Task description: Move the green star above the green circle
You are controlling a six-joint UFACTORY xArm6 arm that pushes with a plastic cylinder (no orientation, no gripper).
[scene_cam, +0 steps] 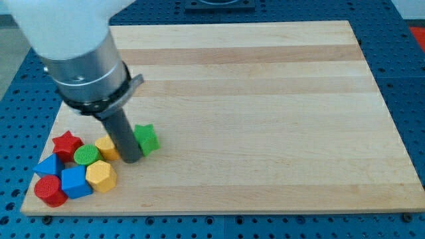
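Observation:
The green star (147, 138) lies on the wooden board in the view's lower left. The green circle (86, 156) sits to its left, among a cluster of blocks. My tip (131, 159) is at the star's lower-left edge, touching or nearly touching it, between the star and a yellow block (106, 147). The rod hides part of the star's left side.
The cluster in the board's lower-left corner holds a red star (67, 144), a blue block (48, 166), a blue cube (76, 182), a yellow hexagon (101, 175) and a red cylinder (50, 190). The board's bottom edge (219, 212) runs close below.

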